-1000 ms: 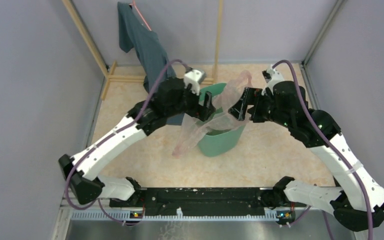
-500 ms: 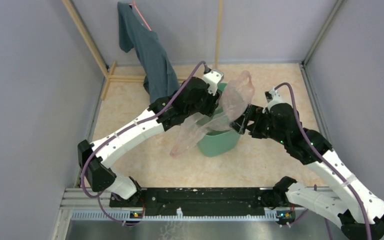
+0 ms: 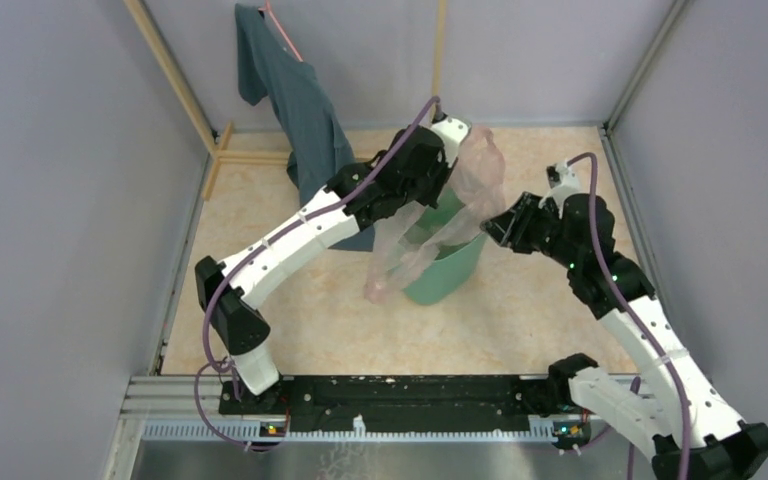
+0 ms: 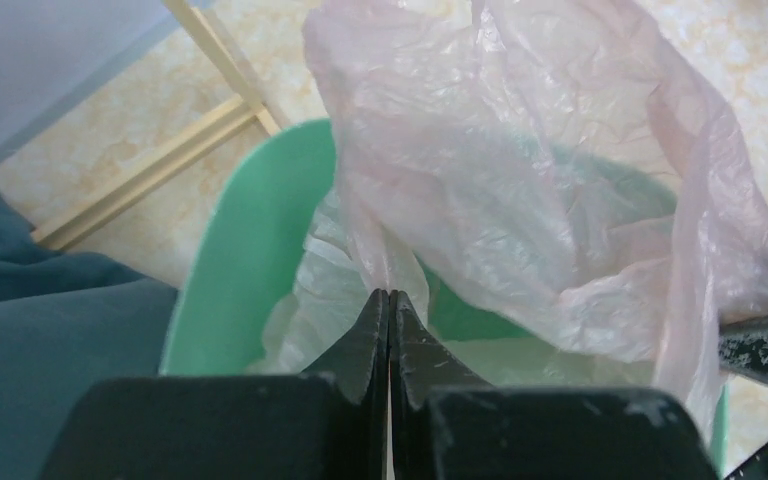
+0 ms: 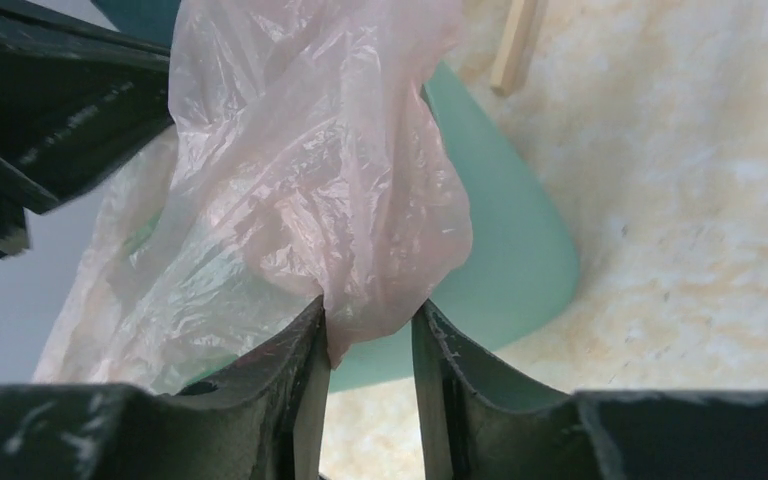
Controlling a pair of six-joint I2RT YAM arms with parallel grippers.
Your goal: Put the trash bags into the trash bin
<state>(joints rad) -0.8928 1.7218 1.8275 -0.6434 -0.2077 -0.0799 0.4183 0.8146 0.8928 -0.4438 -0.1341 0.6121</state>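
Two grippers are working one trash bag (image 3: 478, 178), and you are in the step that gets it over the trash bin (image 3: 447, 272), not yet into it. Nearest you, the bag's loose tail hangs outside the bin's near-left wall, low over the counter (image 3: 290, 320); I cannot tell whether it touches. Farther up, the film rises in a slanted sheet across the bin's mouth to a bunched top just beyond the far rim.

Your right gripper (image 5: 368, 322) sits beside the bin's right side with its jaws a narrow way apart. A fold of film lies in the gap against one finger, but it is not pinched. Your left gripper (image 4: 389, 297) is above the bin's far-left rim, jaws pressed together on a twisted pleat of the bag, so I judge it carries the weight by itself. The left wrist view also shows pale film lying inside the bin.

Next, as I judge it, you need to bring the left gripper over the middle of the opening and lower it so the sheet folds in. Then lift the outer tail over the near rim. The film is thin and clingy. It may stick to a finger on release, or drag on the rim and tip the bin.

Farthest back, the dark teal garment (image 3: 300, 100) hangs on the wooden frame (image 3: 175, 75), close behind your left arm; steer clear of it.
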